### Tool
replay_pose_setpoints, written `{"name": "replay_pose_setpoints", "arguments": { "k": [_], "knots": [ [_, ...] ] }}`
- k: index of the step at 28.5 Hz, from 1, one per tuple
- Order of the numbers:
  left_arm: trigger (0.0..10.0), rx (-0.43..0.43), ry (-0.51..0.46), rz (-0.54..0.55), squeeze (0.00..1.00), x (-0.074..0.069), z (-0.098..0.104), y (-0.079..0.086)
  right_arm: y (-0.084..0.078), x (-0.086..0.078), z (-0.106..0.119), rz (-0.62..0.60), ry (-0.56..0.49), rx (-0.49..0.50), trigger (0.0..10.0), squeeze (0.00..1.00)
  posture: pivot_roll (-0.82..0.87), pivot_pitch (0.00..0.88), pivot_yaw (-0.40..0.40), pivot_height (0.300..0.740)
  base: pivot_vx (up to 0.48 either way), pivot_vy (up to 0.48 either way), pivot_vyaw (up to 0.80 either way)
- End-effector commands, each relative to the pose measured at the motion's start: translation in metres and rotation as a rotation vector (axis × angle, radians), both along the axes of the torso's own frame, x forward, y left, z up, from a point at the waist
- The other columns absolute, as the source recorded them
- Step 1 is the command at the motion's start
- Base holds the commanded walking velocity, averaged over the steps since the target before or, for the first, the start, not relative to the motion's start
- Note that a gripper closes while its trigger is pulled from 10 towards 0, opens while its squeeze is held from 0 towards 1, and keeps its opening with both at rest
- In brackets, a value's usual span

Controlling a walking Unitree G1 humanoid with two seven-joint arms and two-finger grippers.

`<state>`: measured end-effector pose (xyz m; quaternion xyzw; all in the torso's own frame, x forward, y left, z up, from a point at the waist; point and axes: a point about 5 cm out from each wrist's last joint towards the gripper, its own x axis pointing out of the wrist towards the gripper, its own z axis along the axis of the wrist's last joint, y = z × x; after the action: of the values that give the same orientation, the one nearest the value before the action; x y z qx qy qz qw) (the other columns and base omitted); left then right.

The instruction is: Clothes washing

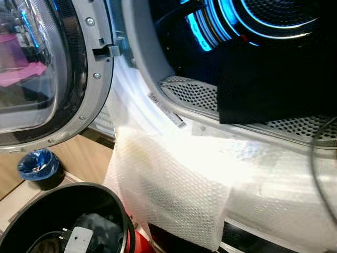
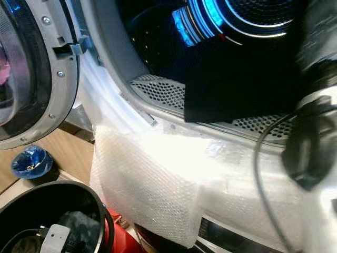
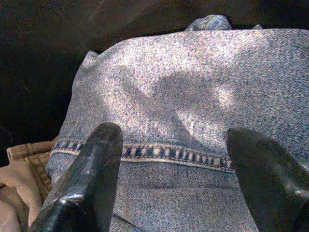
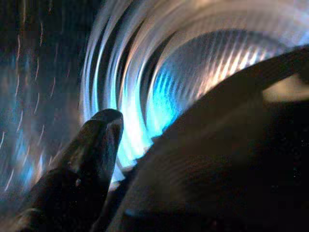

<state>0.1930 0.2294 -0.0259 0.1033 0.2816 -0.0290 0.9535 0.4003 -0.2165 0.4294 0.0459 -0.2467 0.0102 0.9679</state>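
Dark cloth [image 1: 274, 79] is hanging from our right gripper [image 4: 159, 159], clamped, inside the blue-lit steel drum [image 1: 253, 21]; our left gripper [image 3: 169, 145] is spreading wide over blue denim [image 3: 193, 96]. Cloth may snag the perforated rim.

One washing machine [image 1: 174, 174] is standing with its one door [image 1: 52, 74] hanging open. One dark garment [image 1: 274, 79] is hanging in the drum. One black basket [image 1: 63, 216] is sitting below. One blue denim garment [image 3: 193, 121] is lying between two black fingers [image 3: 91, 179], one tan garment [image 3: 19, 179] just beside them.
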Motion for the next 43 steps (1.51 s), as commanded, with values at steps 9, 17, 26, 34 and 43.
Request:
{"name": "replay_pose_setpoints", "arguments": {
  "k": [9,17,26,34,43],
  "knots": [
    [10.0,0.001,0.065,0.012,0.0,-0.015,-0.012,0.0,0.014,-0.047,-0.006,0.336,-0.014,-0.007,10.0,0.0,0.0,0.089,0.041,0.74,0.0,0.0,0.0],
    [10.0,-0.004,0.072,0.005,0.0,-0.013,-0.014,-0.002,-0.016,-0.089,-0.017,0.285,0.015,-0.051,10.0,0.0,-0.02,0.093,0.038,0.74,0.0,0.0,0.0],
    [10.0,-0.007,0.073,-0.002,0.0,-0.011,-0.014,-0.004,-0.02,-0.104,-0.052,0.171,0.164,-0.29,10.0,0.0,-0.04,0.094,0.038,0.74,0.0,0.0,0.0],
    [10.0,-0.006,0.074,-0.004,0.0,-0.009,-0.015,-0.004,-0.056,-0.112,-0.052,-0.125,0.19,-0.198,10.0,0.0,-0.04,0.089,0.038,0.74,0.0,0.0,0.0],
    [10.0,-0.002,0.073,-0.003,0.0,-0.005,-0.016,-0.005,-0.05,-0.123,-0.049,-0.192,0.052,0.03,10.0,0.0,-0.07,0.087,0.034,0.74,0.0,0.0,0.0]
  ]
}}
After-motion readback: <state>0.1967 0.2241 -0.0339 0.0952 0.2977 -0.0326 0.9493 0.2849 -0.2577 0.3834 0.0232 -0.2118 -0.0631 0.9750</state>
